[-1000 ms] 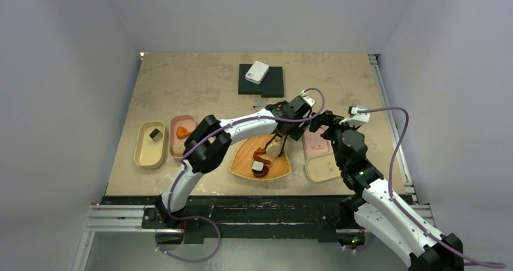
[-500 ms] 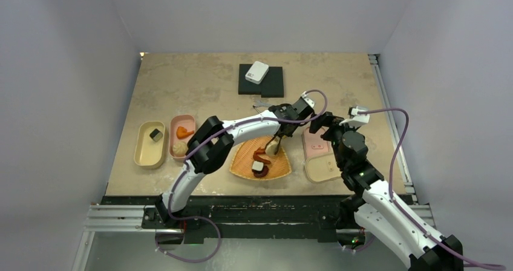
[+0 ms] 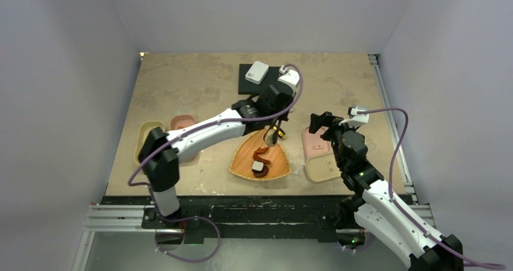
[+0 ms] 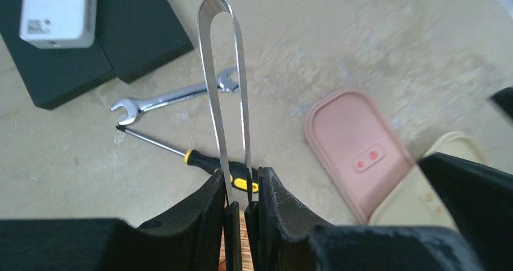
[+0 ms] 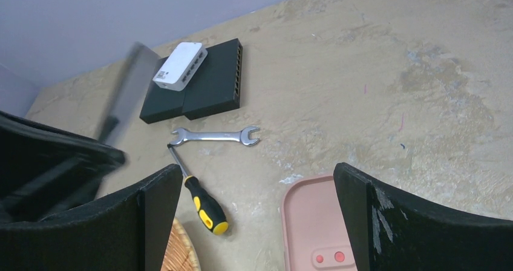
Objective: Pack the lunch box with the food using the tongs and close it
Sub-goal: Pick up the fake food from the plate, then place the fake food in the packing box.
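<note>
The left gripper has closed on the tongs and has risen toward the far side. The beige bun, pinched in the tips below it, has come up from the woven tray.

The tongs, two slim shiny arms joined in a loop, are squeezed in the left pincer. Their tips seem to pinch a beige bun above the wicker tray. On the tray lie red-orange bits, a black-and-white piece and a brown sausage. The pink lunch box and the beige lunch box sit lidless at the left.
</note>
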`<state>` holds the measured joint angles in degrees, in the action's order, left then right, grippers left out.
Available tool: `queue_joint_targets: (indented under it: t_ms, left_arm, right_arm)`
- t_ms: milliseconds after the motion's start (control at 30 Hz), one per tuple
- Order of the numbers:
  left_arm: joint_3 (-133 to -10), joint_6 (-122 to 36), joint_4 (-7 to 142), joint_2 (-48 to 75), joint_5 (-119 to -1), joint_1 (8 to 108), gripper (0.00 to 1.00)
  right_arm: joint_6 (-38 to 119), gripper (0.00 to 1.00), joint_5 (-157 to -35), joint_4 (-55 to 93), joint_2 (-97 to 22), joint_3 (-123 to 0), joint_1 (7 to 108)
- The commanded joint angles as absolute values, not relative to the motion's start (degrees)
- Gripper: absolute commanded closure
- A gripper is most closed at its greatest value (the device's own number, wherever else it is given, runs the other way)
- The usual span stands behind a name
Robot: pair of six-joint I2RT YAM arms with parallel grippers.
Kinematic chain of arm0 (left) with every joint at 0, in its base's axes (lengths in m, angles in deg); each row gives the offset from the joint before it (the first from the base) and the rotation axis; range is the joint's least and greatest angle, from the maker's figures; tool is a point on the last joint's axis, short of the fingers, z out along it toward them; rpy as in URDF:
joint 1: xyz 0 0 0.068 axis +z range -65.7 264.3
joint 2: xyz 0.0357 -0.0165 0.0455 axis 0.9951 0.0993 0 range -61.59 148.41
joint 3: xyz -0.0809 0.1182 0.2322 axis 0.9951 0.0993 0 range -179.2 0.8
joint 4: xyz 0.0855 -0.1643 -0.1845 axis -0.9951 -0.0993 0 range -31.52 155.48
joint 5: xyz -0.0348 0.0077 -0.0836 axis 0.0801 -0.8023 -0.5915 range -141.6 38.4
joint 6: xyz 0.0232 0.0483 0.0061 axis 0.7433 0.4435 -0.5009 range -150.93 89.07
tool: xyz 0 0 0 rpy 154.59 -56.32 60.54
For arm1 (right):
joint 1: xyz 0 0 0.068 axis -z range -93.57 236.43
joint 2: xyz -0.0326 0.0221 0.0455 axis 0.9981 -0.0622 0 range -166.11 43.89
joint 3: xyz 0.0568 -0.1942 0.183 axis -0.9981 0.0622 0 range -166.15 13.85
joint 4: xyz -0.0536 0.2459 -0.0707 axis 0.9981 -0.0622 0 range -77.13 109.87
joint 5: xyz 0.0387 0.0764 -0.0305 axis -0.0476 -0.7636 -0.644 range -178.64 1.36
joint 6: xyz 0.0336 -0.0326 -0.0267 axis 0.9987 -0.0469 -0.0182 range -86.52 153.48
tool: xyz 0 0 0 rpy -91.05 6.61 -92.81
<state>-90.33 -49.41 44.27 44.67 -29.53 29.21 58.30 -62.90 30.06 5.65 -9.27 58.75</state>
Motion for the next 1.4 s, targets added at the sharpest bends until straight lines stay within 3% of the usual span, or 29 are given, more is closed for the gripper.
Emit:
queue_joint_targets:
  t_ms: [0, 233, 400, 667, 1000, 1367]
  left_arm:
    - [-84.8, -51.7, 51.9, 32.9, -34.1, 34.2, 0.79]
    - [-71.6, -42.5, 56.2, 16.0, -35.9, 46.5, 0.77]
    - [-62.0, -40.2, 59.2, 5.4, -33.7, 60.9, 0.76]
    - [-50.6, -40.2, 64.2, -4.8, -23.1, 82.3, 0.76]
    - [-32.8, -30.3, 86.2, -19.3, -0.8, 84.3, 0.75]
    - [-25.5, -18.2, 105.3, -13.9, 2.8, 86.2, 0.76]
  right_arm:
    - [57.7, 0.01, -63.4, 31.2, 5.7, -9.4, 58.9]
    - [57.6, 0.01, -63.3, 31.4, 5.7, -9.4, 58.8]
    - [57.3, 0.01, -63.1, 31.5, 5.1, -9.7, 58.9]
    - [57.0, 0.01, -63.6, 31.9, 5.0, -9.5, 58.8]
    - [56.5, 0.01, -65.1, 33.0, 3.6, -9.8, 58.9]
    - [55.5, 0.01, -65.9, 32.3, 3.2, -11.1, 58.8]
